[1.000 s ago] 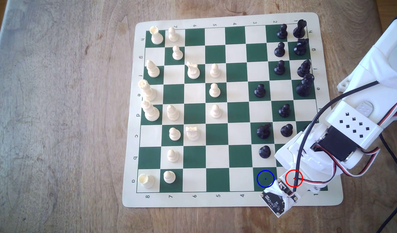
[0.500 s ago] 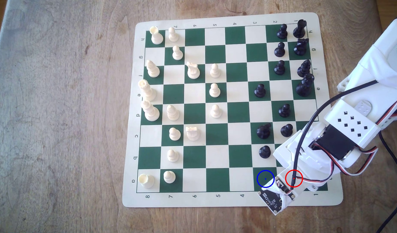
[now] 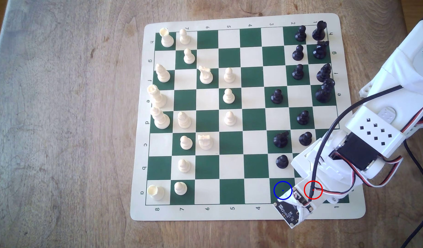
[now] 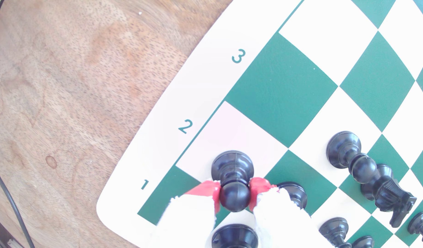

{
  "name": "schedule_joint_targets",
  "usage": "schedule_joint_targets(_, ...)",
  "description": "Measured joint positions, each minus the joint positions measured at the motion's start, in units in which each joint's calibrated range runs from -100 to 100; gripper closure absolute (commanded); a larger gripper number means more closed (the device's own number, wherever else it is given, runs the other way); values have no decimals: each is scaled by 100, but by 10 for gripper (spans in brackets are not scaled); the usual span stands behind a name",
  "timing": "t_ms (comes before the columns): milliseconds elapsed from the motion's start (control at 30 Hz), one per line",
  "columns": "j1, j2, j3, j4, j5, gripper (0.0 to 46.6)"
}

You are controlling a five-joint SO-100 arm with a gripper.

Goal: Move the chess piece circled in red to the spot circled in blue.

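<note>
While the arm leans over the near corner of the chessboard (image 3: 253,213) in the exterior view, the wrist view gives the clearest account: the gripper (image 4: 234,194) has its two red-tipped fingers (image 4: 211,190) pressed against either side of the round head of the chess piece (image 4: 233,181), a black pawn, so it is closed on that piece. The pawn's flared base appears to sit on the cream square beside the printed 2, though whether it rests on the board or is a touch above it cannot be told. In the exterior view the pawn itself is hidden beneath the wrist, where the red circle (image 3: 313,189) is drawn. The spot (image 3: 282,190), the dark green square with the blue circle, lies on the adjoining square toward the exterior view's left and stands free. Several risks follow from this hold. A ball head gives the fingers little to bite on, so the pawn could swivel or slip out if the grip is light. Another black piece (image 4: 292,193) stands just behind one finger, and a further black piece (image 4: 234,236) sits under the wrist, so a sideways move made too low could knock either over. Dragging the base could also wrinkle the mat, and a tilted release might leave the pawn toppled or straddling the line.
</note>
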Motion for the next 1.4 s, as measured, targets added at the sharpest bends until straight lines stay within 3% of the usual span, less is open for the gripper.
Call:
schedule_joint_targets(400,0,377,-1446,701,-142,464)
schedule_joint_targets(900,597,1282,-1798,494,-24,464)
schedule_joint_targets(1400,664,1659,-2006,239,-24,464)
